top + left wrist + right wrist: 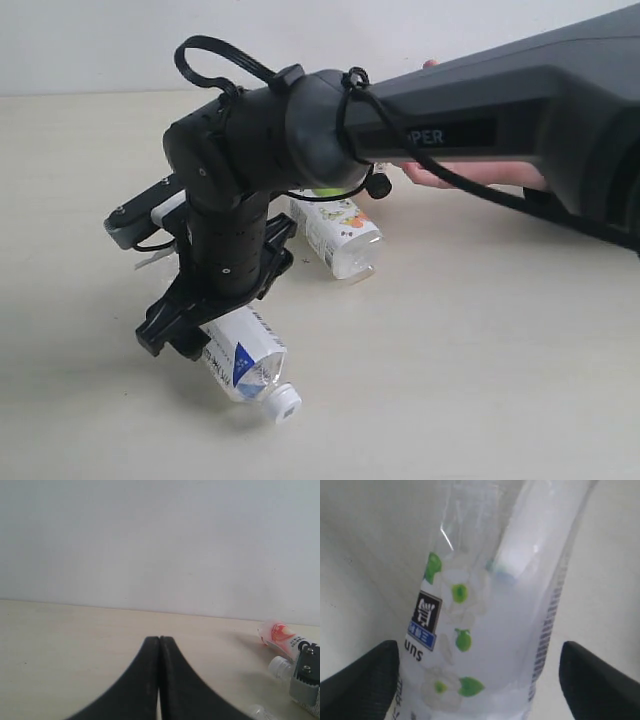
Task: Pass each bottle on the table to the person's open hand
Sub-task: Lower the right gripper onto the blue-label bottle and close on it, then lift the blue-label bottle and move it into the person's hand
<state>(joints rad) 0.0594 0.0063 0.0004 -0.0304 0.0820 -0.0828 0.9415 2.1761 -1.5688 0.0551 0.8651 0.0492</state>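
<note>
The right arm [480, 110] comes in from 3 o'clock in the exterior view, crosses the middle and bends down at the wrist. This leaves the right gripper [190, 335] pointing at the table [480, 350] at about 7 o'clock. In the right wrist view its 2 fingers [360, 685] stand wide apart on either side of a clear bottle [485, 630] — not clamped, with a gap showing beside 1 of them. The left gripper [159, 642] is held high over the table, its 2 fingers pressed together on nothing.

The exterior view shows 2 bottles, both lying on their sides. The white-and-blue bottle [245, 360] lies right under the right gripper, its white cap toward 5 o'clock. The lime bottle [338, 235] lies near the middle, at 2 o'clock from that gripper. The left wrist view shows 1 pink-red bottle [280, 635], also on its side, and near it 2 clear bottle ends.

The clear bottle between the fingers carries a white label with green limes, pale blossoms and a small blue tag. Whether it is the white-and-blue bottle seen from another side, I cannot tell.

The person's open hand [470, 178] is at 2 o'clock, mostly hidden behind the right arm — only bare pink fingers show.
</note>
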